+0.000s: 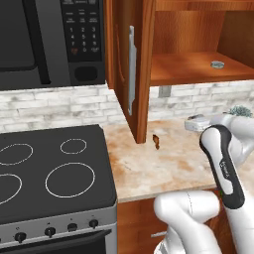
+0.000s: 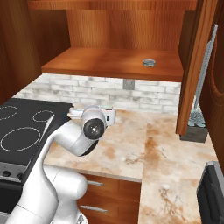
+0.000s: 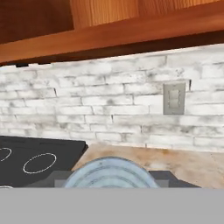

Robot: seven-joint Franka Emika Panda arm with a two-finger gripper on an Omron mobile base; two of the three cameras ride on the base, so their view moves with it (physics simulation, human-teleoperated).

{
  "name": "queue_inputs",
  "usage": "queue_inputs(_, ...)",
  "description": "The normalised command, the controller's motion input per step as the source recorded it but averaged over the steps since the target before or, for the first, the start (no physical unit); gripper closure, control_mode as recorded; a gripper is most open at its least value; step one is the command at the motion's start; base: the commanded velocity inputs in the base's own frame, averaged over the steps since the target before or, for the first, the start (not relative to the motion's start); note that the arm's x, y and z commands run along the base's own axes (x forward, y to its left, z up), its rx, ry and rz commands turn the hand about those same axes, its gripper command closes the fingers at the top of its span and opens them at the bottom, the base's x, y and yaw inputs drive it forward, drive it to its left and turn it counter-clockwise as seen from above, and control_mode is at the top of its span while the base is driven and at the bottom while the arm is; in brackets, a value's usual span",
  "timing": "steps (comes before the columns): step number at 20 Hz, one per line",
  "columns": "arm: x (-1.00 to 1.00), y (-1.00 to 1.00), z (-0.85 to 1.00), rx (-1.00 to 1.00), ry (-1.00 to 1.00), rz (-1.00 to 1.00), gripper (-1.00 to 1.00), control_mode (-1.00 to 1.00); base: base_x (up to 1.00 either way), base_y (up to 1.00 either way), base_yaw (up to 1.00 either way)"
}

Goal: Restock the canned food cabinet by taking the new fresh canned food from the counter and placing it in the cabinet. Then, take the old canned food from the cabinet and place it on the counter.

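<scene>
Hand view puts the nearest thing right at our fingers: the round silvery, ribbed top of the small blue-grey can [image 3: 109, 173] sits between the two dark finger tips [image 3: 168, 178] of the claw [image 3: 109, 179], one tip on each side and close against it. We read this as the claw clamped on the can, its jaws only partly apart to the can's width.

In the left base view the claw's end [image 1: 198, 122] shows past the white arm's dark wrist, low over the beige-pink marbled stone counter [image 1: 163, 163]; in the right base view it sits just behind the round joint, near [image 2: 107, 114]. We cannot tell from either base view whether the can's base touches the counter or hangs just above it.

Left of the claw lies the black stove top [image 2: 26, 124] with white ring marks. Behind the counter runs a whitish brick backsplash [image 3: 109, 100] with a grey wall switch plate [image 3: 174, 98].

Above that, the reddish-brown wooden wall cabinet [image 1: 198, 69] stands open, its door [image 1: 126, 64] with the long vertical silver handle swung outward. On its plain shelf, well apart from the claw, rests the very low flat grey tin [image 2: 149, 63]. To the cabinet's left hangs the black microwave [image 1: 49, 42].
</scene>
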Motion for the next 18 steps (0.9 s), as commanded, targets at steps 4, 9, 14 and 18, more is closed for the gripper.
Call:
queue_inputs(4,0.0,-0.07,1.0,-0.09,0.02,0.2,1.0,-1.0,0.0,0.0,0.0)
queue_inputs(9,0.03,0.0,1.0,-0.12,0.13,0.13,1.0,-1.0,0.0,0.0,0.0)
queue_inputs(14,0.02,0.07,0.41,-0.09,0.0,0.01,1.0,-1.0,0.0,0.0,0.0)
queue_inputs(18,0.24,0.19,0.16,0.0,-0.1,-0.09,1.0,-1.0,0.0,0.0,0.0)
